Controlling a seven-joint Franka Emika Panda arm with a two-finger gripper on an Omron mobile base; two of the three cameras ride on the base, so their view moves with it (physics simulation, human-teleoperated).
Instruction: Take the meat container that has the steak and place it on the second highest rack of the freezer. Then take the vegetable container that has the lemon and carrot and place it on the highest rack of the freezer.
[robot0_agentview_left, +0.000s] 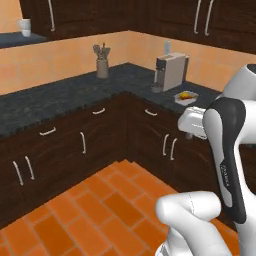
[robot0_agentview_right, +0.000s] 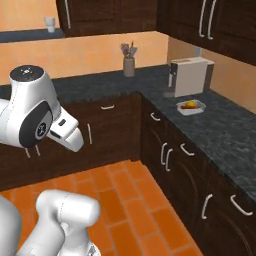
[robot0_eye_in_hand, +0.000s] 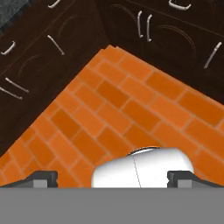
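The vegetable container (robot0_agentview_left: 185, 96) (robot0_agentview_right: 190, 106) is a small white tray on the dark counter, just in front of the coffee machine. In it lie a yellow lemon (robot0_agentview_right: 191, 104) and an orange carrot piece. My gripper (robot0_eye_in_hand: 113, 177) hangs over the orange tile floor, far from the tray, pointing down. Its two dark fingertips (robot0_eye_in_hand: 43, 177) stand wide apart, open, with nothing between them. The meat container, the steak and the freezer with its racks are out of view.
A beige coffee machine (robot0_agentview_left: 170, 71) (robot0_agentview_right: 190, 76) and a utensil holder (robot0_agentview_left: 102, 65) (robot0_agentview_right: 129, 64) stand on the L-shaped counter. Dark lower cabinets (robot0_eye_in_hand: 144, 26) line the corner. A cup (robot0_agentview_left: 24, 27) rests on a wall shelf. The tile floor (robot0_eye_in_hand: 122, 109) lies below the hand.
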